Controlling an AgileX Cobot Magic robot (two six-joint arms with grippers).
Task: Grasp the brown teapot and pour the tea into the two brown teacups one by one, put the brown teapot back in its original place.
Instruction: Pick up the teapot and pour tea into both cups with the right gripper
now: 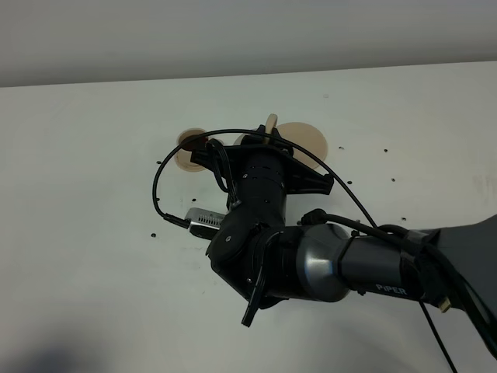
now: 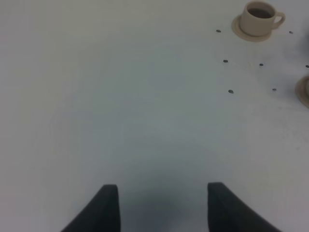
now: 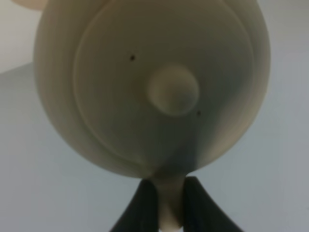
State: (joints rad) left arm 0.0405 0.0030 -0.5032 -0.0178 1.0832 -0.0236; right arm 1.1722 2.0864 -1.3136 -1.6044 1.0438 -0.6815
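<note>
Presently the teapot (image 3: pixel 120 58) is held near the middle of the far edge of the table (image 1: pixel 85 171), apparently clear of the surface. Its straight handle (image 3: pixel 169 216) is pinched between the pressed-in jaws of the right gripper (image 3: pixel 170 184). The left gripper (image 2: pixel 161 209) is kept low over bare table, jaws spread, nothing between them. Risks noted: the handle is caught on a narrow strip only, so the pot may swing in the grip once tipped and tea may be thrown past the target. The lid (image 3: pixel 111 121), seen face-on with its knob (image 3: pixel 173 90), is not held down and may slide off in a steep pour. The pouring spot is hidden under the wrist in the high view, so aim cannot be checked. On return the pot may be set on the rim of the wide saucer (image 1: pixel 309 138), just right of the gripper, and left tilted. Count: one teapot; one cup (image 2: pixel 258 18) confirmed, dark tea in it, on a small saucer (image 2: pixel 244 34); a second cup cannot be made out; one wide saucer; one further saucer edge (image 2: pixel 304 92), which cannot be told apart from those already counted.
</note>
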